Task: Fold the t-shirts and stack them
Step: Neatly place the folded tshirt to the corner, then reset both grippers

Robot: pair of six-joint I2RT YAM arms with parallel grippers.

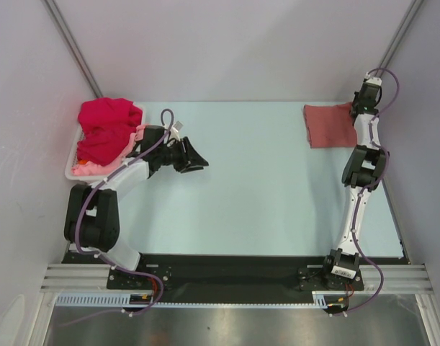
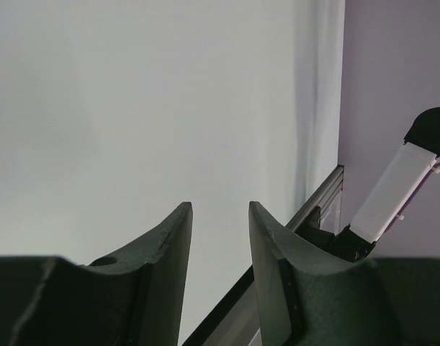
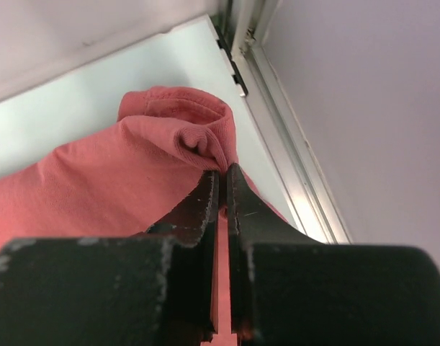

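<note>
A dusty salmon-red t-shirt (image 1: 329, 125) lies folded at the far right of the table. My right gripper (image 1: 355, 108) is shut on its far right edge; in the right wrist view the cloth (image 3: 119, 187) bunches at the closed fingertips (image 3: 211, 180). A bright crimson t-shirt (image 1: 104, 128) and a light pink t-shirt (image 1: 86, 168) are heaped in the white basket (image 1: 70, 164) at the far left. My left gripper (image 1: 198, 160) is open and empty above the table, just right of the basket; in the left wrist view (image 2: 220, 209) it shows only bare table between its fingers.
The right table edge and a metal rail (image 3: 277, 137) run close beside the right gripper. Grey walls enclose the table on the left, back and right. The right arm (image 2: 392, 191) shows in the left wrist view.
</note>
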